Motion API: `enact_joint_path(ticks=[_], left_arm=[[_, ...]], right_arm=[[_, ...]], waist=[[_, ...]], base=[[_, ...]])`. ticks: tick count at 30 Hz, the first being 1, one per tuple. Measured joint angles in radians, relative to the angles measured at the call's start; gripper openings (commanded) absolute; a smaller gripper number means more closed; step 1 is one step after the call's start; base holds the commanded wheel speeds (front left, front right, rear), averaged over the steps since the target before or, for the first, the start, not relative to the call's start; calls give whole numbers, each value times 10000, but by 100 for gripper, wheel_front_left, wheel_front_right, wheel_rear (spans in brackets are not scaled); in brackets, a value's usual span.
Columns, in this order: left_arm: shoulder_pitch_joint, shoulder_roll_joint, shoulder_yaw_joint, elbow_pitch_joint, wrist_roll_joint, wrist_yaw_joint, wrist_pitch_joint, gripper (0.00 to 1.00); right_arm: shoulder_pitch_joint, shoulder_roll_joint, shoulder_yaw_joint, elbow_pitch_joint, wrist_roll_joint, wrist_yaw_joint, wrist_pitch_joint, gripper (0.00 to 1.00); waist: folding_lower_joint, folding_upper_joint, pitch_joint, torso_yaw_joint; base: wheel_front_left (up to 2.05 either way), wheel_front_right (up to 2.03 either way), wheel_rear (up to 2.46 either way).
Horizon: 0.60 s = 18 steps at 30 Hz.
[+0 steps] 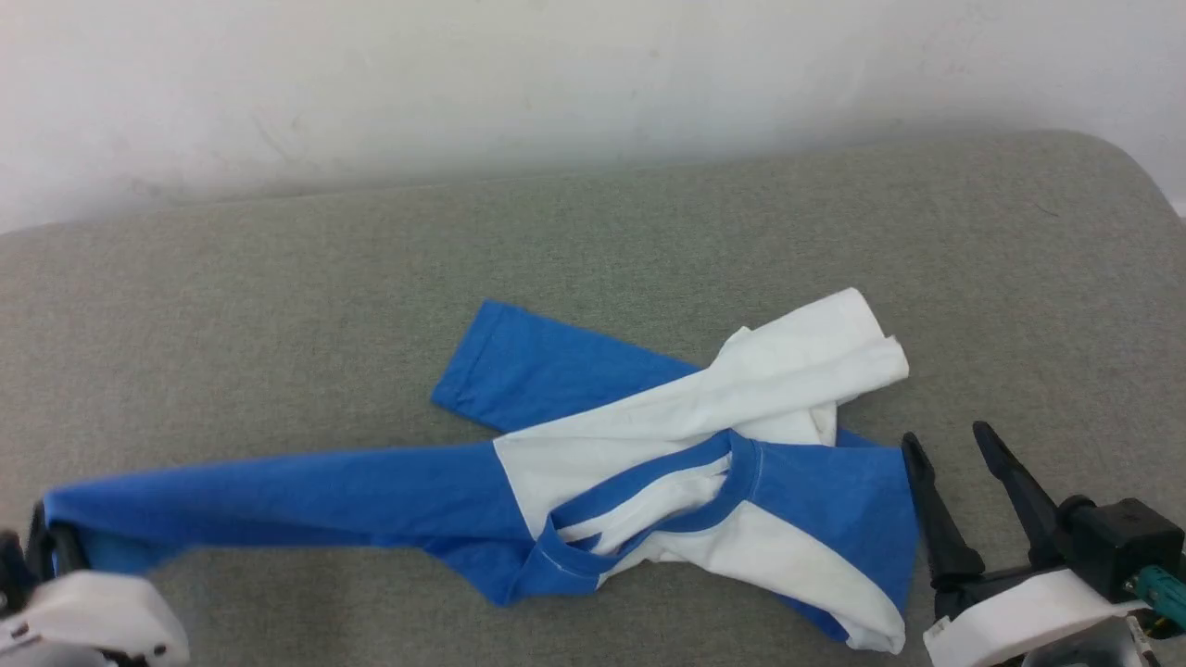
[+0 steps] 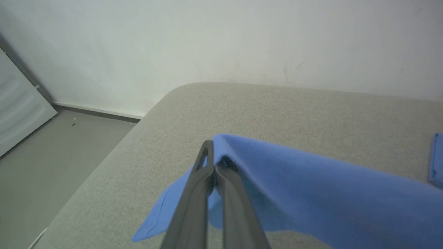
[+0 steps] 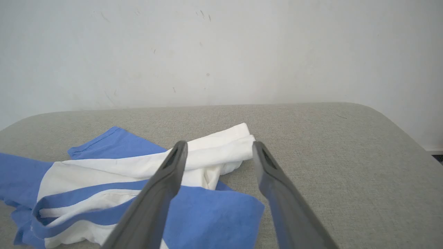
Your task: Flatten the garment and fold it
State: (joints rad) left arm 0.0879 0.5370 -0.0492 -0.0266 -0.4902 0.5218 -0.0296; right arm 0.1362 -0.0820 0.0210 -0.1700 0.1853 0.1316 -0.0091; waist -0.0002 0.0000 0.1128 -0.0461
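We see the garment (image 1: 649, 417) crumpled on the gray fabric-covered desk (image 1: 278, 306), centre to lower part of the head frame. A long blue sleeve (image 1: 278, 500) stretches to the lower left corner. There the left pincer (image 1: 51, 542) is clamped tight on its cuff end. In the left wrist view the blue cloth drapes over the closed fingers, raised off the desk. The second blue sleeve (image 1: 528, 366) points to the upper left of centre. White body is bunched toward the right, blue neckband (image 1: 639, 477) in the middle. Right pincer (image 1: 947, 435) sits at lower right, jaws wide apart, holding nothing, just beside the garment's blue right edge. White wall (image 1: 556, 74) is behind.
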Motion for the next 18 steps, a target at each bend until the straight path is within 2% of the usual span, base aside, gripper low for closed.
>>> enact_joint_path(ticks=[2, 3, 4, 12, 18], left_arm=[[494, -71, 63, -46, -240, 8, 136, 2], [572, -186, 73, -46, -408, -46, 127, 29], [576, -313, 56, -35, -548, -138, 94, 100], [2, -1028, -88, -481, -683, -1007, -1751, 100], [-182, -1398, -573, -1233, -25, -1501, -2188, 100]], right_arm=[[38, 10, -81, -71, -4, 0, 52, 100], [39, 12, -107, -92, -6, 0, 86, 100], [35, 13, -113, -113, -8, 0, 88, 100], [25, 25, -115, -215, -59, 0, 267, 100], [52, 27, -217, -211, -63, 0, 439, 100]], waist=[[0, 0, 15, 89], [0, 0, 35, 126], [1, 0, 64, 150], [2, 0, 26, 189], [1, 0, -184, 135]], base=[[0, 0, 0], [0, 0, 0], [0, 0, 0], [0, 0, 0], [0, 0, 0]])
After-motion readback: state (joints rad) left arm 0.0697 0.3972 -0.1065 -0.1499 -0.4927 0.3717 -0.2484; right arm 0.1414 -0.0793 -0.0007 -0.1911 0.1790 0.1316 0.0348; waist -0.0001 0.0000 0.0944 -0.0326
